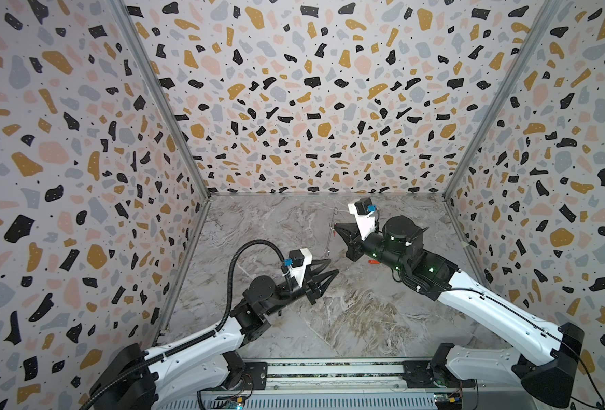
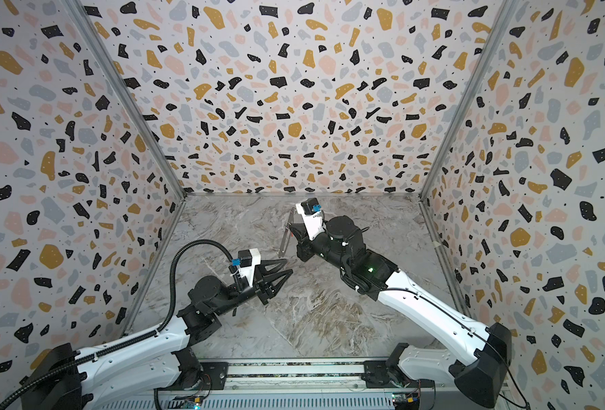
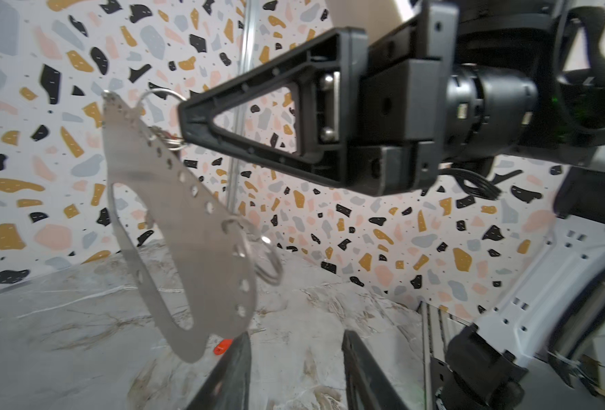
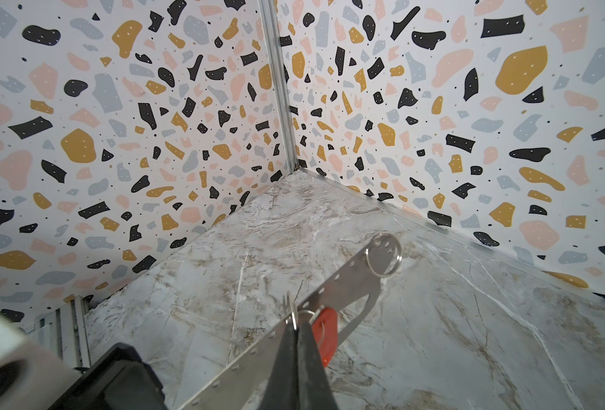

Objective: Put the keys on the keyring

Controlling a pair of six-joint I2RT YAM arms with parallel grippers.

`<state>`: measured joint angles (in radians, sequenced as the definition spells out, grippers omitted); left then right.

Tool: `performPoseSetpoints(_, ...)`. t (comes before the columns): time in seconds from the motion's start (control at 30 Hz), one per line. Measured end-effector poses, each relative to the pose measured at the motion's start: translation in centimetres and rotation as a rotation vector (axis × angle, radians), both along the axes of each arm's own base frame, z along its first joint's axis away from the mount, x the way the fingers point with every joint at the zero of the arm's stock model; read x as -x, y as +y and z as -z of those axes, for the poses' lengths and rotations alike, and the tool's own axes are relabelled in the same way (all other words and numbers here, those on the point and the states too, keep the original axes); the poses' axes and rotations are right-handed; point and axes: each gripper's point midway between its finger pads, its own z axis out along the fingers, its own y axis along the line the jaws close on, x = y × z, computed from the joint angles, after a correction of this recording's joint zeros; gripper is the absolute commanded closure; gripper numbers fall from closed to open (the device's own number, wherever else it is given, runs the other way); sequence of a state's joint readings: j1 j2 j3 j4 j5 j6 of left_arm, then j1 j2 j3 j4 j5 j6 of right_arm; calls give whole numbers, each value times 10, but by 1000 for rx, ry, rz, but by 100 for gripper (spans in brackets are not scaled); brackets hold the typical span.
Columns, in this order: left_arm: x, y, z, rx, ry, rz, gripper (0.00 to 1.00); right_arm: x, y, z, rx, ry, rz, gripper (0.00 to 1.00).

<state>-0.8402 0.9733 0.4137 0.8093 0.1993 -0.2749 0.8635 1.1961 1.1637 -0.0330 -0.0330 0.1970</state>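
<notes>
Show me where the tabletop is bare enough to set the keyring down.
Widest bare tabletop: the front middle, bordered by the left arm, the right arm and the front rail. Also bare: the back left corner. Crowded: the middle, where the open left hand faces the keyring hanging from the right hand, with a loose key tag beside the right arm.

Noted left gripper [image 1: 330, 267] aloft, fingers parted, pointing right; right gripper [image 1: 336, 224] aloft farther back, clamped tight, pointing left.

The grey-and-brown marble-patterned tabletop [image 1: 329, 319] carries one small red-orange oblong plastic key tag [image 1: 373, 262], lying right of centre.
</notes>
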Motion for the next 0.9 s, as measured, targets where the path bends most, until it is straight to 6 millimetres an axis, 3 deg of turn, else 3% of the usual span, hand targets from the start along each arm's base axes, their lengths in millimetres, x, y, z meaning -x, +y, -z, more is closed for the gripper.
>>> performPoseSetpoints(0.13, -5, 3, -3, 6, -5, -39, 57, 1, 1, -1, -1, -4, -3, 100)
performPoseSetpoints(0.27, 5, 5, -11, -3, -47, -7, 56, 1, 1, 1, 17, -14, -6, 100)
performPoseSetpoints(0.43, 25, 15, -37, 26, -139, 30, 55, 3, 2, 4, 44, -49, -29, 100)
performPoseSetpoints(0.6, 34, 26, -57, 49, -200, 20, 55, 11, -3, 20, 53, -79, -86, 100)
performPoseSetpoints(0.9, 29, 37, -66, 17, -226, -53, 53, 28, -7, 20, -31, -149, -223, 100)
